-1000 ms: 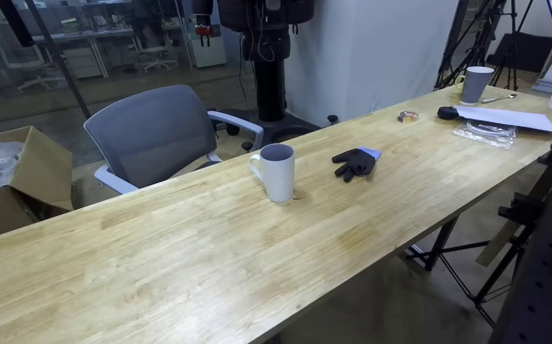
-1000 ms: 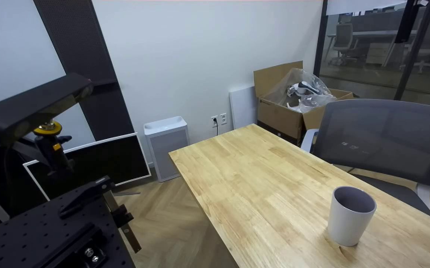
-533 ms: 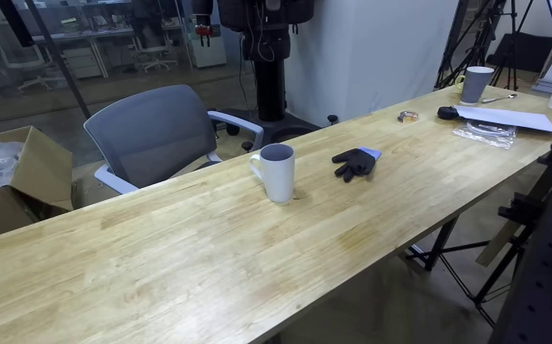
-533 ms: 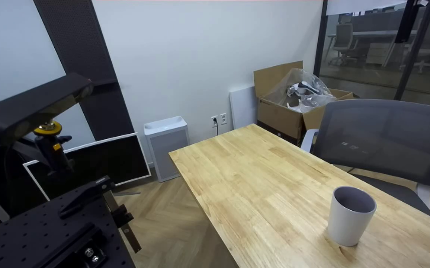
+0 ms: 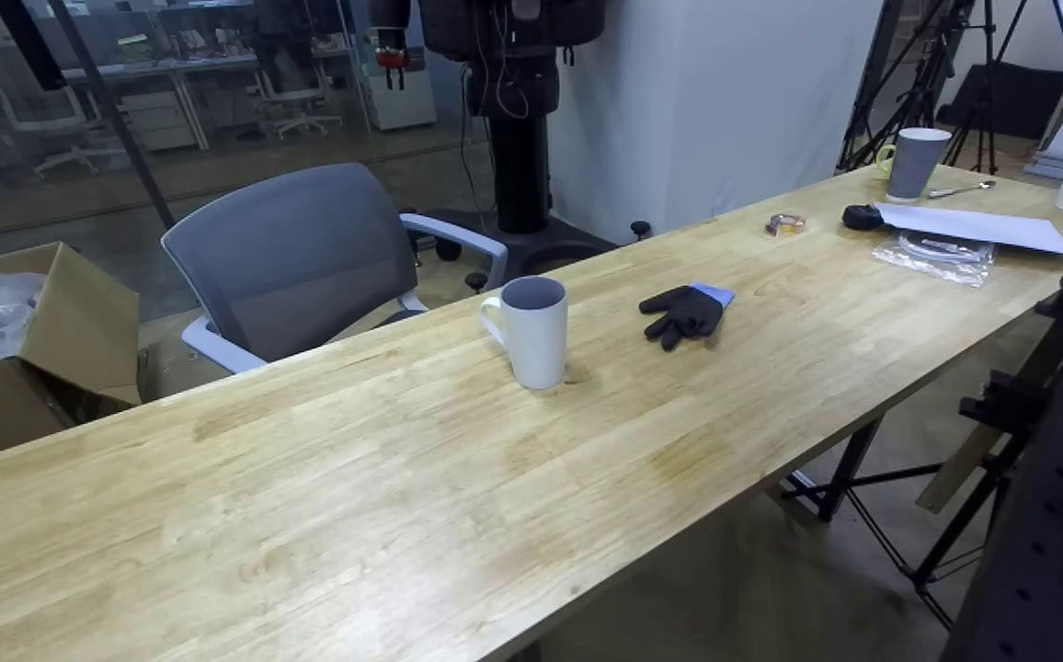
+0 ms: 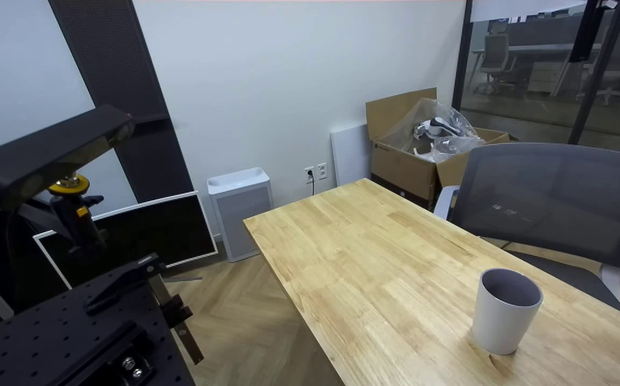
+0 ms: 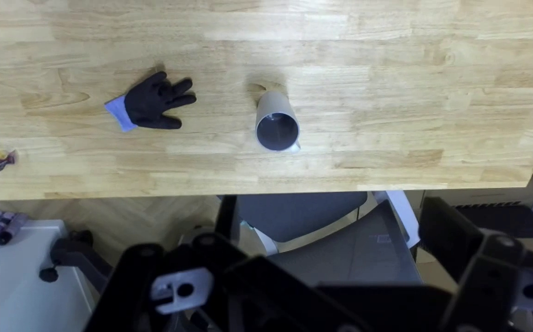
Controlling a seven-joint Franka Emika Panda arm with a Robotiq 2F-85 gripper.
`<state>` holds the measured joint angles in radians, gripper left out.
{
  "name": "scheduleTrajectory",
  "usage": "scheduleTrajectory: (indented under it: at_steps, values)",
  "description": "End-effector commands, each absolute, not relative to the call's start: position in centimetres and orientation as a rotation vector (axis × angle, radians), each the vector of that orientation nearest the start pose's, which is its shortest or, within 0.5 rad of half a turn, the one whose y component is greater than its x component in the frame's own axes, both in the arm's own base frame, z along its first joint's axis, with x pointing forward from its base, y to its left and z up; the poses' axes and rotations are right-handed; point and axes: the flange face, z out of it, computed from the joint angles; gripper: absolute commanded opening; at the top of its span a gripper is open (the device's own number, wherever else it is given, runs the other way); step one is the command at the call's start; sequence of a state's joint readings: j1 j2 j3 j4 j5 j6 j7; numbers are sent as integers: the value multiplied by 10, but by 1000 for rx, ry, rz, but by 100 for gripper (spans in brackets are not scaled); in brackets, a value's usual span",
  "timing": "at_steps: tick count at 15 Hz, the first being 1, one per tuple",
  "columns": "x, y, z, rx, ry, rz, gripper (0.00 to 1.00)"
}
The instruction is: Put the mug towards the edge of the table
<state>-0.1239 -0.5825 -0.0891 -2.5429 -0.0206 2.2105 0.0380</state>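
Across the bench [image 7: 409, 92], I'm looking past my blurred, cut-off hand [image 7: 333, 219], gaping wide, empty, the mug [image 7: 277, 123] standing long axis vertical, handle [image 7: 296, 147] pointing toward the chair [image 7: 358, 251].

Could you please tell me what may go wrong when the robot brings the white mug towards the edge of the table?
Two risks, in my judgement. The white mug stands upright on the table; if it is moved too far towards the edge beside the chair, it might drop off. Its handle sticks out, and the fingers stand wide apart, so a badly aligned descent might hit the handle and turn or tip the mug.
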Motion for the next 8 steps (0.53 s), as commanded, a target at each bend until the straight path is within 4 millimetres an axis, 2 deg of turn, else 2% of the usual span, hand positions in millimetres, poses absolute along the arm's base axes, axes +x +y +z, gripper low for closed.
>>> scheduleTrajectory:
  at_steps: [1, 4, 8]
  values:
    - [401, -93, 470, -3045, 394, -300, 100]
    - [407, -96, 450, -3031, 432, -234, 100]
    - [418, -107, 426, -3077, 458, -268, 100]
